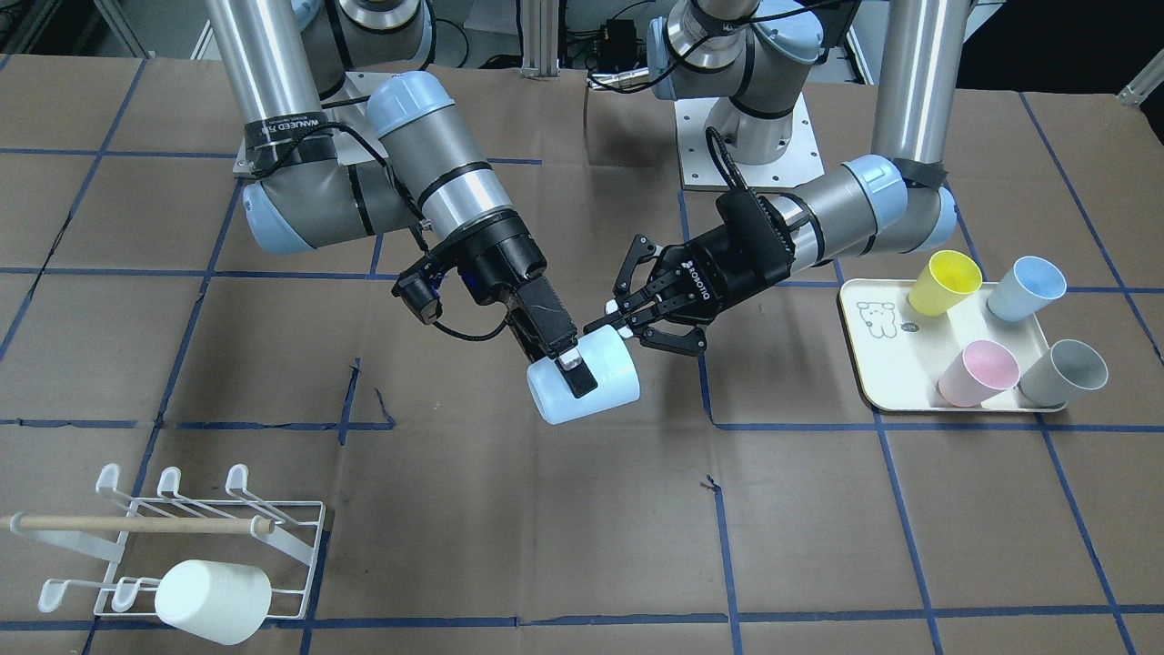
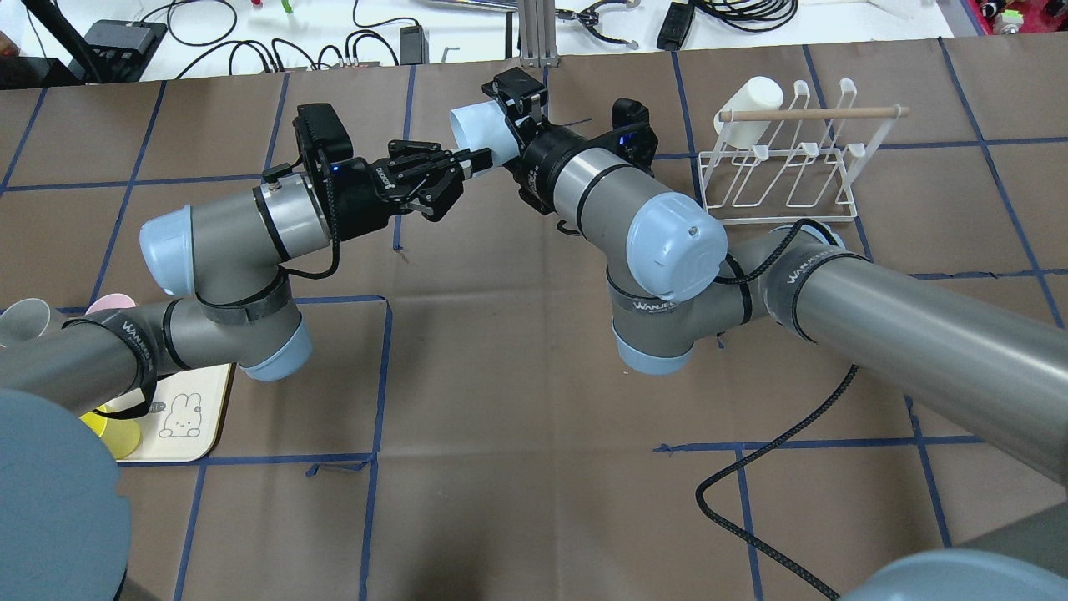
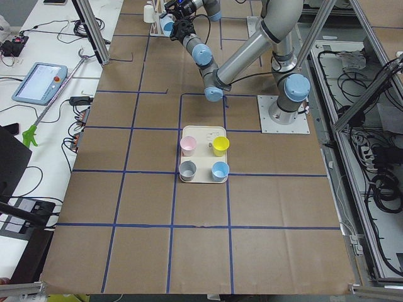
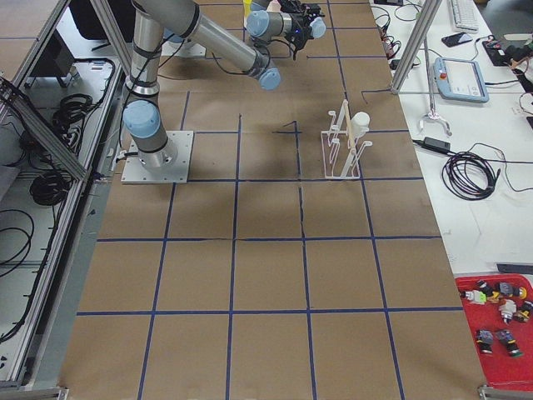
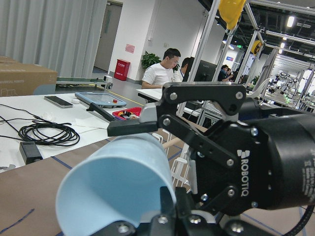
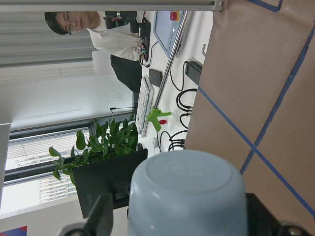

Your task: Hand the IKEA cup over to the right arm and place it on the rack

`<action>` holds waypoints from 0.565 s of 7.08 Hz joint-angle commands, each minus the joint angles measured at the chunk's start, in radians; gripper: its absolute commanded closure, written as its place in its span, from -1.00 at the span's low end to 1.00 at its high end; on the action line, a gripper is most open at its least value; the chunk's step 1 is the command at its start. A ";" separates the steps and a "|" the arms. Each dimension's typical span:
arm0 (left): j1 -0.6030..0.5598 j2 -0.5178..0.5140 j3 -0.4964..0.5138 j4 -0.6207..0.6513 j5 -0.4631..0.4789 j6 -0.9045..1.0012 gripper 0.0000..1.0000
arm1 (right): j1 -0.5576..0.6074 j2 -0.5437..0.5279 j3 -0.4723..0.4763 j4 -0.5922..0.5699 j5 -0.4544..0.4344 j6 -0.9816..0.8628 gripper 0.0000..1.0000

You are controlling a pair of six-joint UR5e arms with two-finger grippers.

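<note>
Papered table (image 1: 546, 546): tray (image 1: 887, 375) holds four cups (image 1: 946, 282), rack (image 1: 136, 524) one white cup (image 1: 214, 600).
Left gripper clamps the pale blue cup (image 1: 614, 377) at its rim; right gripper at its body, still open.

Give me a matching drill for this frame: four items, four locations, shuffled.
Items
1. pale blue cup
2. white cup
3. yellow cup
4. wooden dowel

Locations
A. on the tray
B. held by the left gripper at its rim
C. lying across the top of the rack
D. on the rack's prongs

Pairs: 1-B, 2-D, 3-A, 4-C
</note>
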 commanded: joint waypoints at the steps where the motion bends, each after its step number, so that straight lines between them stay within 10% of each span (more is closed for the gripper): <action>1: 0.000 0.000 0.000 0.000 -0.001 0.000 0.78 | 0.000 0.001 -0.001 0.000 0.001 -0.006 -0.38; 4: 0.000 0.002 0.000 -0.002 0.000 -0.002 0.60 | 0.000 0.001 -0.001 0.000 0.009 -0.009 0.06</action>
